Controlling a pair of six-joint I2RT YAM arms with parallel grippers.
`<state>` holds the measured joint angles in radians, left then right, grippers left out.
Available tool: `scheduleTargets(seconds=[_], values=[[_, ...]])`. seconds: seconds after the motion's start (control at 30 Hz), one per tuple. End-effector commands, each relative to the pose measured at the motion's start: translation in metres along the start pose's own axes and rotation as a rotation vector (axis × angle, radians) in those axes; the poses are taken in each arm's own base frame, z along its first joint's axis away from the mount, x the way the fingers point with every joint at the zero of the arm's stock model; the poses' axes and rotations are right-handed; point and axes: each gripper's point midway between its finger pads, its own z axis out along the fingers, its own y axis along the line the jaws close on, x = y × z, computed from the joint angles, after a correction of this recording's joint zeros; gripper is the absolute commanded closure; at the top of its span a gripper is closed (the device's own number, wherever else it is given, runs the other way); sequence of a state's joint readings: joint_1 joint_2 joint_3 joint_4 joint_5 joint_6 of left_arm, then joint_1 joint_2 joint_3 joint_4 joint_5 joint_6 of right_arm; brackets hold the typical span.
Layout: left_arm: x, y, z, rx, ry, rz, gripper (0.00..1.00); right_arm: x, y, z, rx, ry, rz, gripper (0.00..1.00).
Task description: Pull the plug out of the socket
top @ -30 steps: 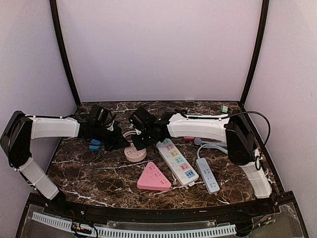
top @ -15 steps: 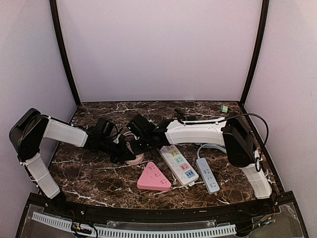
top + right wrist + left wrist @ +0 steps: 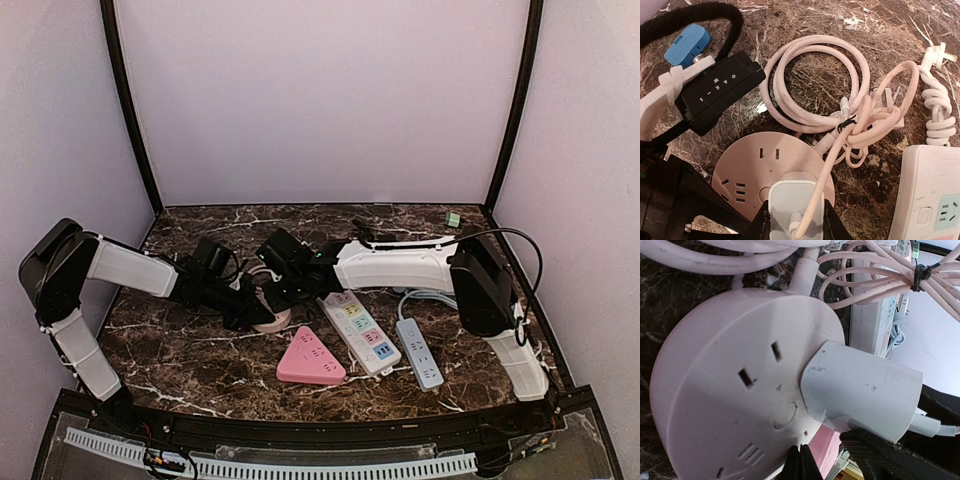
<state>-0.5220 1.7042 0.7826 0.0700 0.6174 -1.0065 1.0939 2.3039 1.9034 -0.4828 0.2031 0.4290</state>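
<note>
My left gripper (image 3: 800,466) is pinched shut with its tips at the rim of the round socket (image 3: 725,405), bracing it, I reckon. My right gripper (image 3: 794,222) is clamped on the white plug (image 3: 790,197), which still sits in the socket's face, so it's gripped but not pulled yet. The cord (image 3: 815,85) coils just behind and drapes over the plug, and the strip (image 3: 935,200) lies close on the right, so a tangle looks possible.

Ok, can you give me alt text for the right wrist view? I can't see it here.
The right fingers are shut on a white plug seated in a round pink socket on a dark marble table. A tied coil of pale cable lies behind it, a white power strip at the right edge, the left arm's black camera at left.
</note>
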Motion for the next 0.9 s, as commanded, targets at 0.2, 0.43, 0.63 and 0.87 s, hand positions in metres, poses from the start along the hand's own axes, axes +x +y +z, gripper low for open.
scheduleTargets(seconds=[0.2,0.43,0.63,0.87], values=[[0.008,0.102,0.01,-0.287,-0.036,-0.224,1.0,-0.026,0.015,-0.037,-0.096,-0.036,-0.015,1.0],[0.016,0.125,0.009,-0.335,-0.03,-0.282,1.0,-0.034,0.016,-0.042,-0.214,-0.016,0.019,1.0],[0.02,0.135,0.007,-0.364,-0.032,-0.303,1.0,-0.031,0.028,-0.045,-0.047,-0.059,-0.108,1.0],[0.024,0.145,0.004,-0.401,-0.033,-0.317,1.0,-0.031,0.024,-0.045,0.022,-0.103,-0.134,1.0]])
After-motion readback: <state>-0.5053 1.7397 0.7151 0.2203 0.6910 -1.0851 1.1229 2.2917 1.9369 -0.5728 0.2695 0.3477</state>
